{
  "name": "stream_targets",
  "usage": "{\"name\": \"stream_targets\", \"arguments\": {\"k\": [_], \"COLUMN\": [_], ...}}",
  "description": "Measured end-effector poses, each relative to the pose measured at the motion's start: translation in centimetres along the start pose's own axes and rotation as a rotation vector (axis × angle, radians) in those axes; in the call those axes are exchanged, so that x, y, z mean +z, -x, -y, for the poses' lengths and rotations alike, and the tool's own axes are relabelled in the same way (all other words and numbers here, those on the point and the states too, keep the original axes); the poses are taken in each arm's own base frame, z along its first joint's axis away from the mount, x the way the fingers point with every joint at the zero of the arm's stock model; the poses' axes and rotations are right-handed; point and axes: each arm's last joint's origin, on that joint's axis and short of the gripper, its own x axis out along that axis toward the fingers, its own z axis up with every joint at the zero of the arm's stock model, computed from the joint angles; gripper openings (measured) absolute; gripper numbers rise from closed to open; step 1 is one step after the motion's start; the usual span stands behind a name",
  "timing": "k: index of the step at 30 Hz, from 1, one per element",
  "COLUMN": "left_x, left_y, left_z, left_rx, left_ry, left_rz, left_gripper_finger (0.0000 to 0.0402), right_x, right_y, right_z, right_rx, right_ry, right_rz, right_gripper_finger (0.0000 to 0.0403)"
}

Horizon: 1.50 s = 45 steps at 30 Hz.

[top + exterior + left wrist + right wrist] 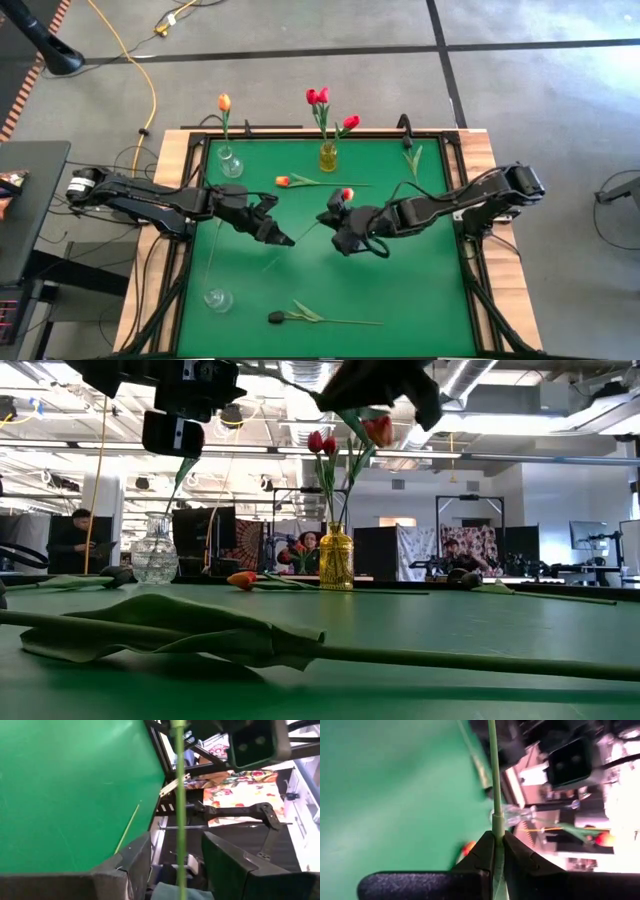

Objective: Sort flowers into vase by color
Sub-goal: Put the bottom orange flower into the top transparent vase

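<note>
My right gripper (333, 213) is shut on a tulip with a red-orange head (347, 194) and holds it above the middle of the green table. The tulip's stem (180, 795) runs toward my left gripper (285, 238). That gripper is open, with a finger on each side of the stem, apart from it. A yellow vase (328, 157) holds red tulips. A clear vase (231, 163) holds an orange tulip (224, 101). An orange tulip (283, 181) and a dark one (277, 317) lie flat on the table. My right gripper pinches the tulip's stem (498, 822) between its two fingers, at the base of the leaves. The fingers lie across the stem. The tulip is lifted clear of the table, its stem reaching out level toward the left arm.
A second clear vase (217, 298) stands near the table's near-left corner. Another dark flower (408, 140) lies by the far right edge. A raised dark frame (200, 140) runs round the green table. Bare green surface lies on the near right.
</note>
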Motion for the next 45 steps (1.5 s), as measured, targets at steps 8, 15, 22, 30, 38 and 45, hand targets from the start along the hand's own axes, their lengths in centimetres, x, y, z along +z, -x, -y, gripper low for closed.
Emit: {"name": "stream_targets", "arguments": {"k": [8, 15, 22, 30, 38, 45], "left_x": [0.13, 0.1, 0.06, 0.09, 0.25, 0.23], "left_y": [0.0, 0.0, 0.01, 0.05, 0.18, 0.18], "left_z": [-0.04, -0.03, -0.01, -0.02, -0.07, -0.06], "left_rx": [0.015, 0.011, 0.003, -0.009, -0.031, -0.034], "left_ry": [0.002, -0.009, -0.037, -0.06, -0.076, -0.09], "left_rz": [0.047, 0.035, 0.009, -0.02, -0.073, -0.08], "left_gripper_finger": [0.0163, 0.016, 0.0117, 0.0076, 0.0073, 0.0047], "right_x": [0.05, -0.2, -0.29, -0.06, 0.11, 0.16], "right_y": [-0.14, -0.49, -0.53, -0.49, -0.42, -0.4], "right_z": [0.82, 0.79, 0.88, 0.7, 0.64, 0.62], "right_rx": [-0.064, -0.062, -0.062, -0.024, -0.023, -0.024], "right_ry": [0.035, 0.056, 0.056, 0.062, 0.063, 0.061], "right_rz": [0.025, 0.014, 0.015, 0.08, 0.089, 0.092], "right_gripper_finger": [0.0052, 0.0052, 0.0052, 0.0052, 0.0052, 0.0052]}}
